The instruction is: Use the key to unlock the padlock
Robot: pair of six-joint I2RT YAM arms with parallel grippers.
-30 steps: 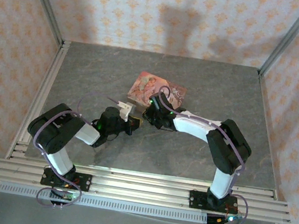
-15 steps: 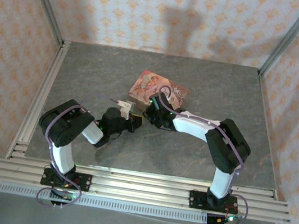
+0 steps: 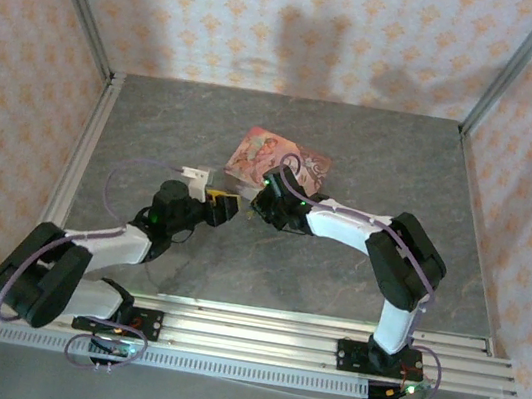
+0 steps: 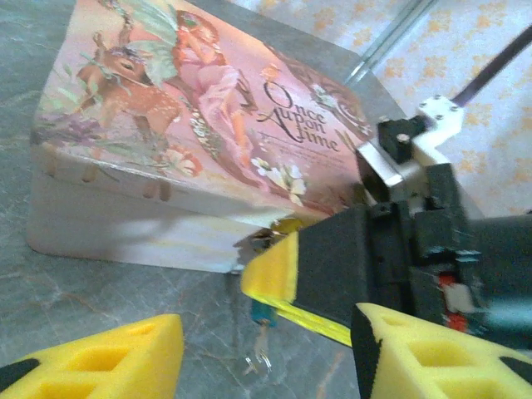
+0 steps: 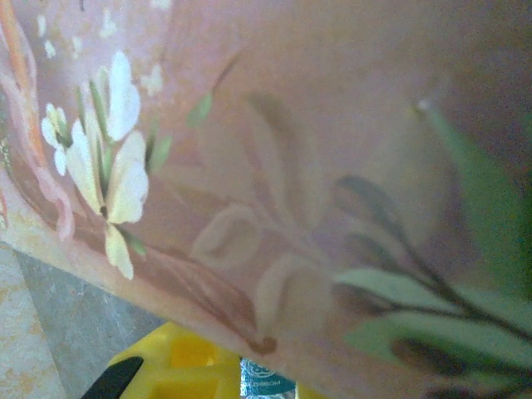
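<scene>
The pink floral box (image 3: 278, 158) lies mid-table. My right gripper (image 3: 264, 199) sits at its near edge, shut on the small blue padlock (image 4: 264, 313). In the left wrist view the padlock hangs under the right gripper's yellow finger (image 4: 274, 268). A thin metal sliver with a shiny ring, apparently the key (image 4: 259, 357), dangles below the blue body just above the table. My left gripper (image 4: 266, 359) stands open, its yellow fingers (image 4: 108, 357) on either side of the key and apart from it. The right wrist view shows the padlock (image 5: 266, 384) beside a yellow finger (image 5: 174, 370) under the box (image 5: 316, 191).
The box's white side wall (image 4: 125, 216) stands right behind the padlock. The two grippers (image 3: 219, 207) are nearly touching. An aluminium rail (image 3: 78, 170) runs along the table's left edge and patterned walls close in the workspace.
The left arm has stretched out, its elbow dropping down to the near left. Its gripper has shifted slightly up and left, still facing the right gripper. The right arm has held still.
</scene>
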